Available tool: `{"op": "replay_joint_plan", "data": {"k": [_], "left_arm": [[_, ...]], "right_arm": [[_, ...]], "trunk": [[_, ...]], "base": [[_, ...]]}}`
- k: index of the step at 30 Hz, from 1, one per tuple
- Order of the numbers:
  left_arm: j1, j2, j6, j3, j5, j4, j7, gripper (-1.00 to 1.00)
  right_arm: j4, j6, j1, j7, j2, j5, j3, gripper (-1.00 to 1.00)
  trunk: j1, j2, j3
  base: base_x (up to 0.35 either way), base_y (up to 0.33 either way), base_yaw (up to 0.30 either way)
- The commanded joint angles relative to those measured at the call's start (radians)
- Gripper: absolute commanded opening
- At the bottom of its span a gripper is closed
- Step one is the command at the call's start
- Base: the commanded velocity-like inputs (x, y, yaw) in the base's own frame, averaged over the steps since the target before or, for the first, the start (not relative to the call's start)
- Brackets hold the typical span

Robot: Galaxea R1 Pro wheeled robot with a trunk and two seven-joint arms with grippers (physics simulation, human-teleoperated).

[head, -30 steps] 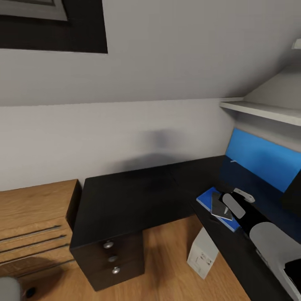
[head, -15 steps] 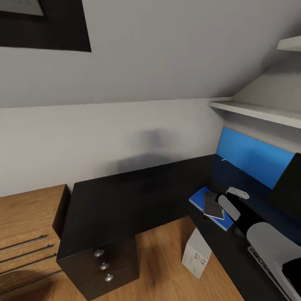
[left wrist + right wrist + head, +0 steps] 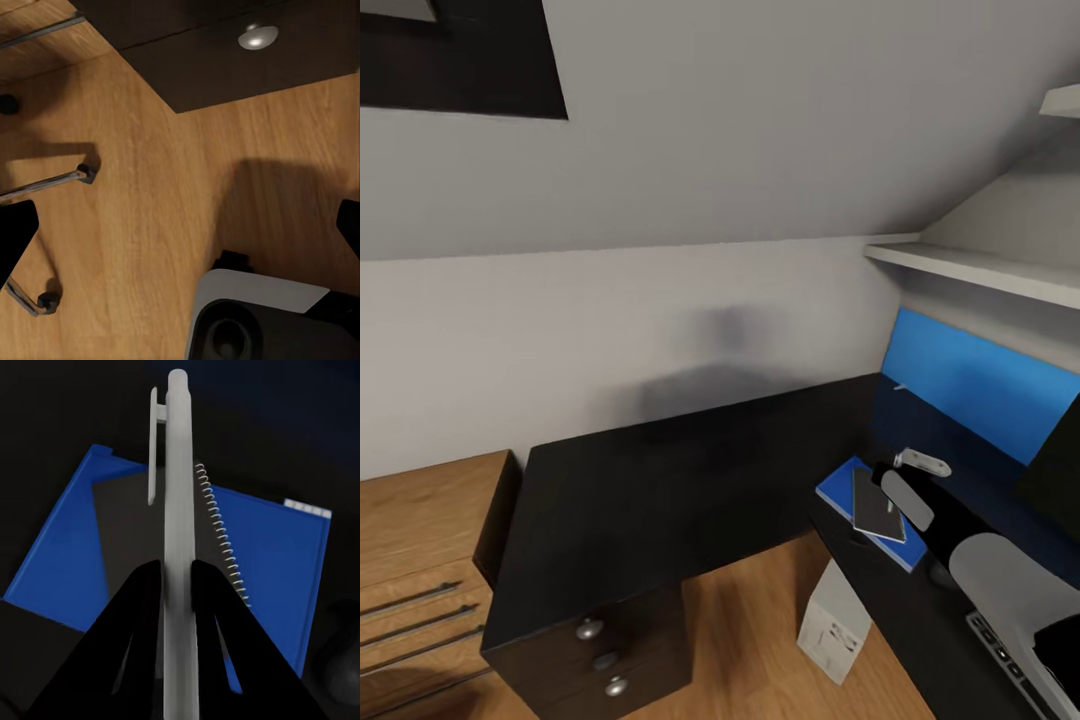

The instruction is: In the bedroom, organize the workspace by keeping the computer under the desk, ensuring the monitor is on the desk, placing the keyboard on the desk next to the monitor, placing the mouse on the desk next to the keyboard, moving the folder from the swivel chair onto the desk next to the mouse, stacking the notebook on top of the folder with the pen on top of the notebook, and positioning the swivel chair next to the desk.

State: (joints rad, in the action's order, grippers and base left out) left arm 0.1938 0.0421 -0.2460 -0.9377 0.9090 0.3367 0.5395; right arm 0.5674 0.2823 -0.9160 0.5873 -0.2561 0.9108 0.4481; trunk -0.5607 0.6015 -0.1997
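With the notebook [image 3: 878, 503] already on the folder [image 3: 840, 490], the right gripper [image 3: 176, 577], jaws pinching the pen [image 3: 178, 510], hovers above; only the drop looks left.

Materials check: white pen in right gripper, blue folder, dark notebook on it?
Thin white pen: looks like matte plastic, with a moulded clip, pinched by the right gripper. Flat blue folder: smooth, uniform colour, plastic or coated card. Dark notebook: matte cover, likely card, with a metal-looking spiral wire binding.
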Motion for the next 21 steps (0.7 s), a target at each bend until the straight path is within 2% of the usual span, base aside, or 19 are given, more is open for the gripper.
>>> {"op": "replay_joint_plan", "data": {"k": [1,11,15,21], "left_arm": [[0.001,0.001,-0.005,-0.009,0.011,0.002,0.005,1.00],[0.001,-0.013,-0.005,-0.012,0.011,0.002,0.005,1.00],[0.001,-0.015,-0.006,-0.012,0.010,0.002,0.005,1.00],[0.001,-0.016,-0.004,-0.012,0.010,0.002,0.005,1.00]], "right_arm": [[-0.001,0.005,-0.001,0.005,-0.002,0.004,0.009,-1.00],[-0.065,0.003,-0.001,-0.004,0.000,0.002,0.030,-1.00],[-0.075,-0.011,-0.001,-0.004,0.000,-0.002,0.031,-1.00],[-0.088,-0.018,-0.001,-0.005,0.001,-0.041,0.030,-1.00]], "trunk": [[0.000,0.002,-0.002],[0.000,0.002,-0.002],[0.000,0.002,-0.002],[0.000,0.002,-0.002]], "base": [[0.066,0.000,0.000],[0.096,0.000,0.000],[0.231,0.000,0.000],[0.108,0.000,0.000]]}}
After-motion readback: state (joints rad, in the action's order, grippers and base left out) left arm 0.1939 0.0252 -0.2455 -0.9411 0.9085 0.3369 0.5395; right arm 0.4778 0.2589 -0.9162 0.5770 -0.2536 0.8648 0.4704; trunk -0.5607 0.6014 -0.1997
